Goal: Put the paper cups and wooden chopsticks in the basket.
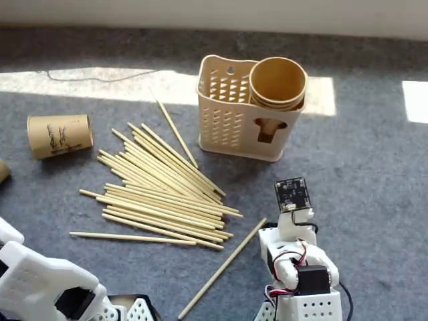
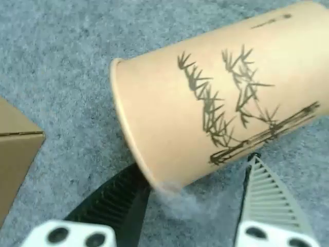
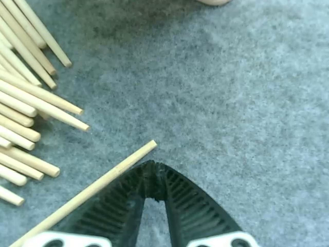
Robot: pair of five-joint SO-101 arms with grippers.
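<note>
A paper cup (image 2: 216,98) with a bamboo print lies on its side on the grey carpet, just beyond my left gripper (image 2: 198,172), which is open with its fingertips at the cup's lower side. The high view has a lying paper cup (image 1: 60,136) at the left. The cream basket (image 1: 231,110) stands upright at the back with stacked paper cups (image 1: 277,81) in it. A pile of wooden chopsticks (image 1: 164,194) lies in the middle. My right gripper (image 3: 150,167) is shut and empty, its tip beside the end of a single chopstick (image 3: 92,188).
A brown cardboard piece (image 2: 15,149) lies beside the cup near the left arm (image 1: 40,284). One chopstick (image 1: 175,132) rests alone left of the basket. The right arm (image 1: 294,257) stands at the front right. Bare carpet stretches to the basket's right.
</note>
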